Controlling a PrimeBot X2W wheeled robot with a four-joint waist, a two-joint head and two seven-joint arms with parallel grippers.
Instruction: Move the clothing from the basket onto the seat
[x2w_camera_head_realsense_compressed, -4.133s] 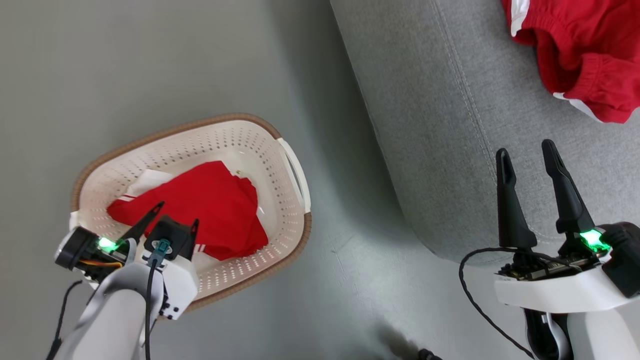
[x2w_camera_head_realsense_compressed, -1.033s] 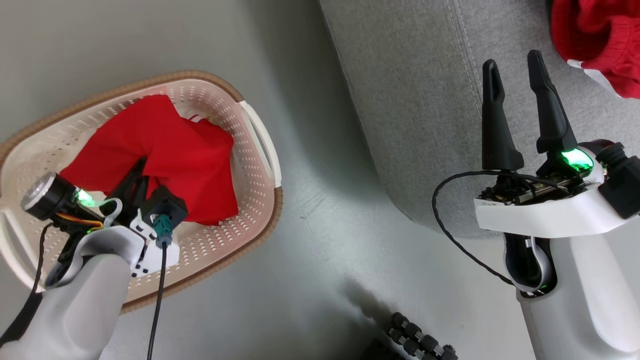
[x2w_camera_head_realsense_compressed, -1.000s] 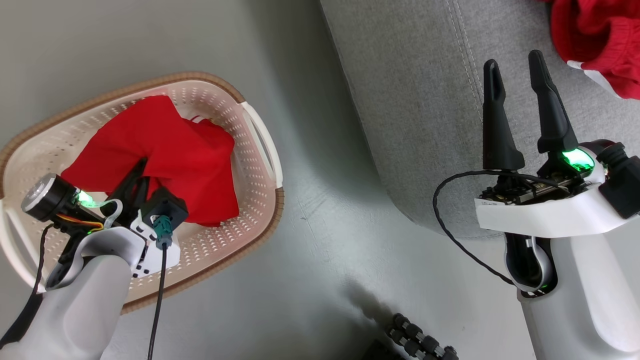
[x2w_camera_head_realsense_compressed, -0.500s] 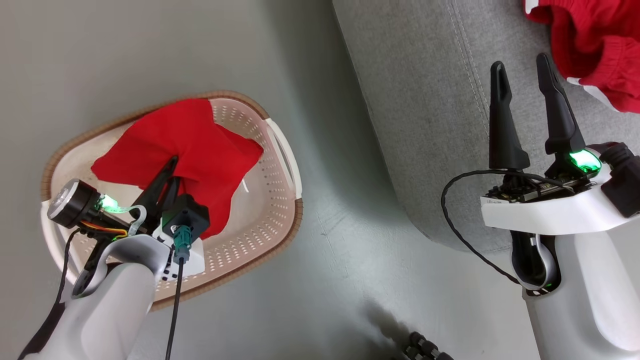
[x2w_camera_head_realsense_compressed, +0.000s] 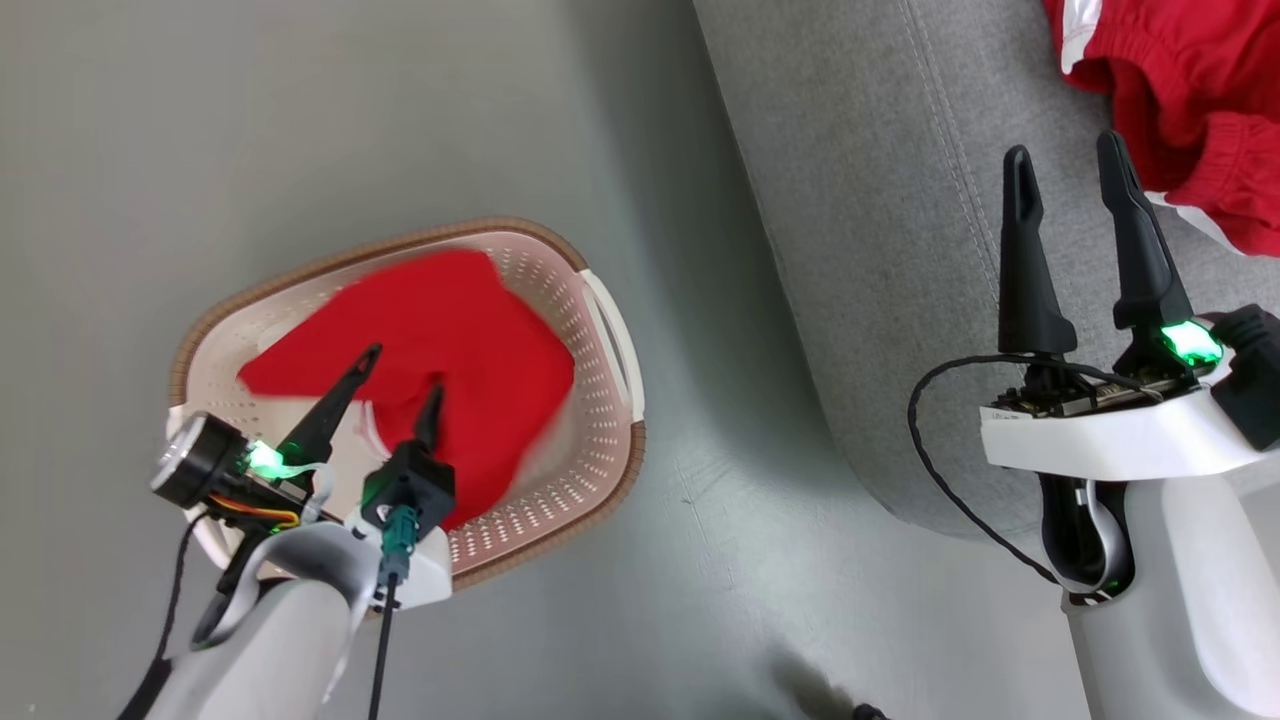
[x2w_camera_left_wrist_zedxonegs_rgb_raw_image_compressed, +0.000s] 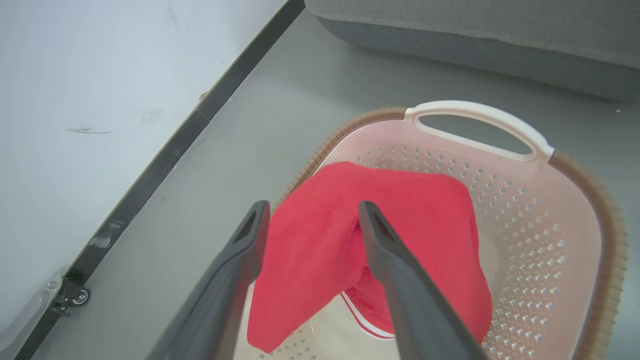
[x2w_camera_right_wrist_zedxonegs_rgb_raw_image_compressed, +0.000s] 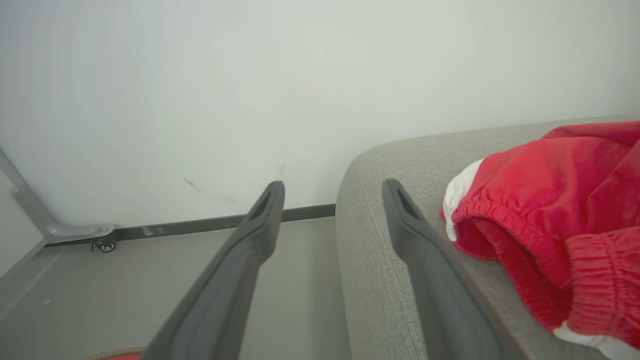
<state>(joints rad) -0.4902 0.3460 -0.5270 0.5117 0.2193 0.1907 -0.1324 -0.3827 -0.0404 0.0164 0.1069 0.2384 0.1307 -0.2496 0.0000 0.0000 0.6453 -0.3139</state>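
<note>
Jaws spread: left gripper (x2w_camera_head_realsense_compressed: 402, 370) over red garment (x2w_camera_head_realsense_compressed: 470, 340) in basket (x2w_camera_head_realsense_compressed: 588, 440), right gripper (x2w_camera_head_realsense_compressed: 1063, 148) over seat (x2w_camera_head_realsense_compressed: 880, 250).

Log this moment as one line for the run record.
left gripper: open over basket | right gripper: open, empty, at seat edge | red garment: in basket | red shorts: on seat

Open to pass over the bare floor (x2w_camera_head_realsense_compressed: 690, 330) between basket (x2w_camera_head_realsense_compressed: 590, 450) and seat (x2w_camera_head_realsense_compressed: 880, 260); hemmed low by basket wall and seat edge.

The clothing (x2w_camera_head_realsense_compressed: 460, 340) is red, the basket (x2w_camera_head_realsense_compressed: 588, 452) cream with a brown rim, the seat (x2w_camera_head_realsense_compressed: 880, 250) grey.
</note>
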